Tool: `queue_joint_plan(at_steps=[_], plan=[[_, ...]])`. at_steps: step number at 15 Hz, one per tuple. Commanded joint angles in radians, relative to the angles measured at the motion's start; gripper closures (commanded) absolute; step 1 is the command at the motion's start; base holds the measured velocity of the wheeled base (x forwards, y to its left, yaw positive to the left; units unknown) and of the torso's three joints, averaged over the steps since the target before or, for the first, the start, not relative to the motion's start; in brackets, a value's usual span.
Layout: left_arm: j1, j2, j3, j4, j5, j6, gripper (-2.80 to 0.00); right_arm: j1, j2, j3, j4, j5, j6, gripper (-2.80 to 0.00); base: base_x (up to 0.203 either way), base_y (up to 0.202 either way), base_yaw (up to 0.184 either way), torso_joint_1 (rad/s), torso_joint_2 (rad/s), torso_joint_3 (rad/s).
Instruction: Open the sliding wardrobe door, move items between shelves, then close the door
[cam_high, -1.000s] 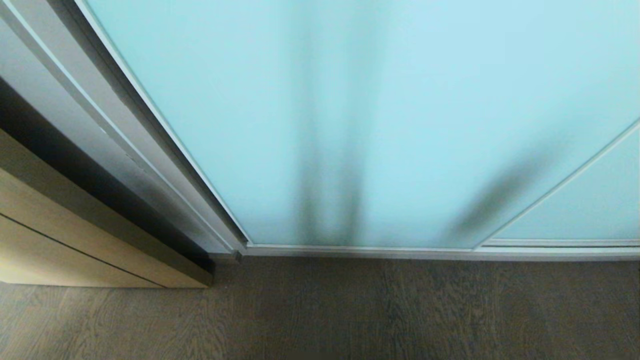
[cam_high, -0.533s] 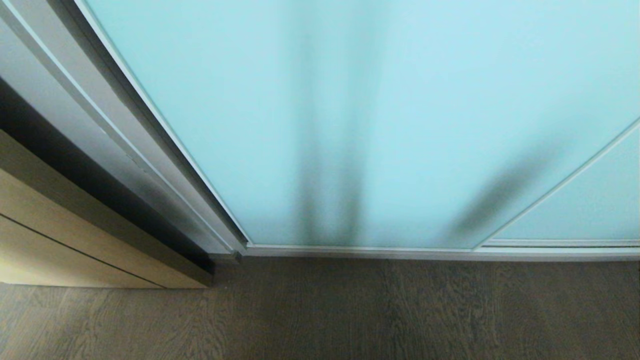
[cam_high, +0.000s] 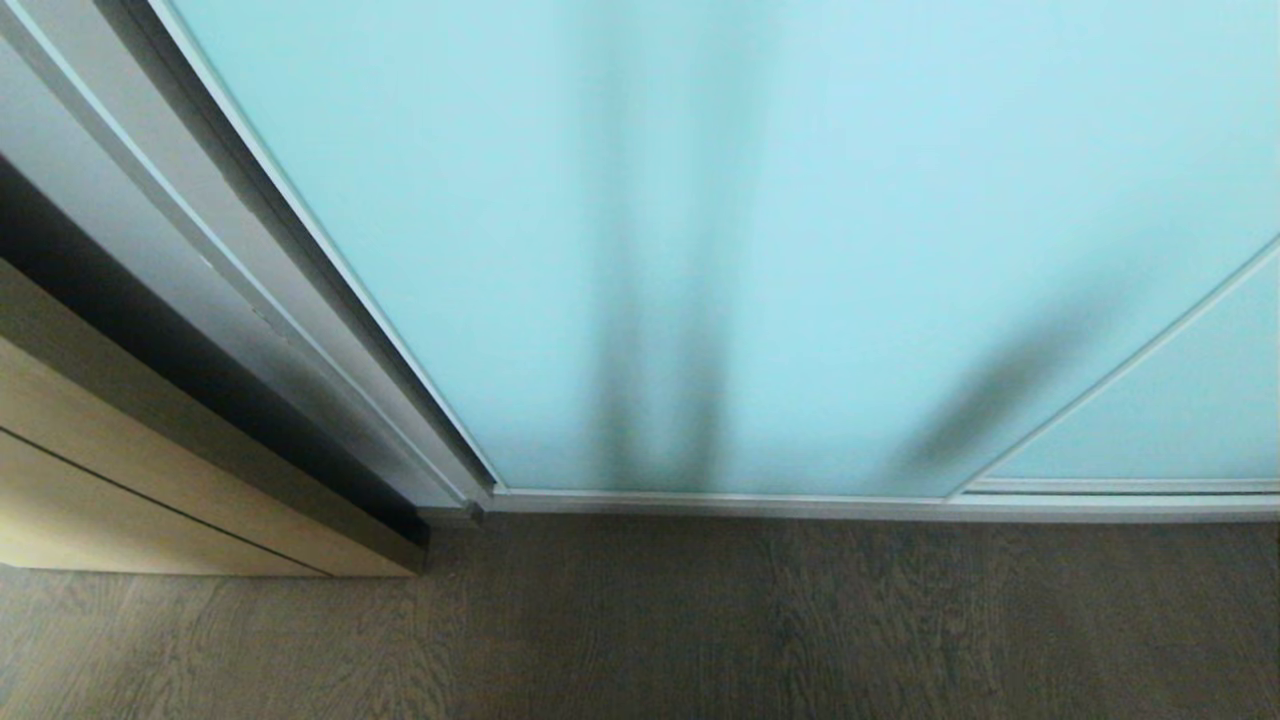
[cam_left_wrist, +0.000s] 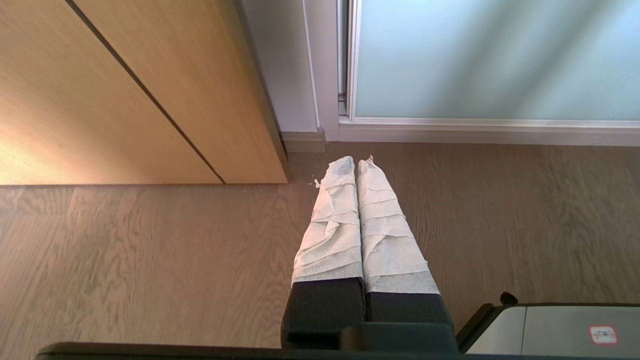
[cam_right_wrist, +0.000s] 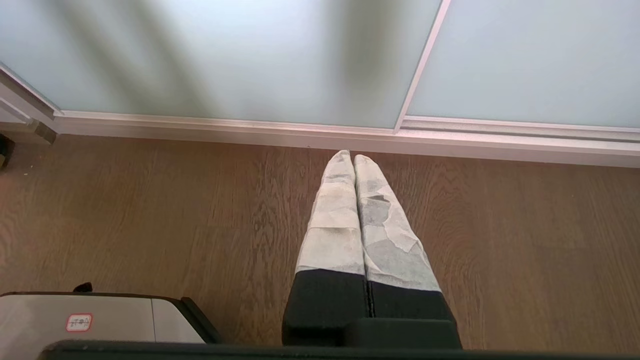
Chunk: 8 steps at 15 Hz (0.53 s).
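The sliding wardrobe door (cam_high: 800, 230) is a frosted pale aqua glass panel in a thin silver frame, filling most of the head view and standing closed against the grey jamb (cam_high: 300, 330). Dark blurred shapes show through the glass. The items and the shelves are hidden behind it. Neither arm shows in the head view. My left gripper (cam_left_wrist: 356, 162) hangs above the wood floor near the door's lower left corner (cam_left_wrist: 350, 117), shut and empty. My right gripper (cam_right_wrist: 353, 156) hangs above the floor in front of the door (cam_right_wrist: 250, 60), shut and empty, with its tape-wrapped fingers (cam_right_wrist: 335, 220) pressed together.
A tan wood-grain cabinet (cam_high: 120, 480) stands left of the wardrobe, also in the left wrist view (cam_left_wrist: 125, 90). A second aqua panel (cam_high: 1180, 410) overlaps at the right. The silver bottom track (cam_high: 850, 503) meets the brown wood floor (cam_high: 700, 620). The robot's base (cam_right_wrist: 90, 315) shows low.
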Motion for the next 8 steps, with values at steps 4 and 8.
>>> queue_joint_plan(at_steps=[4,8], plan=[[0.000,0.003,0.000,0.000,0.000,0.000,0.00,0.002,0.003,0.000,-0.002,0.000,0.001,0.00,0.000,0.000,0.000,0.000,0.00,0.000],[0.000,0.003,0.000,0.000,0.000,0.000,0.00,0.002,0.001,0.000,-0.002,0.000,0.002,0.00,0.000,0.000,0.000,0.000,0.00,0.000]])
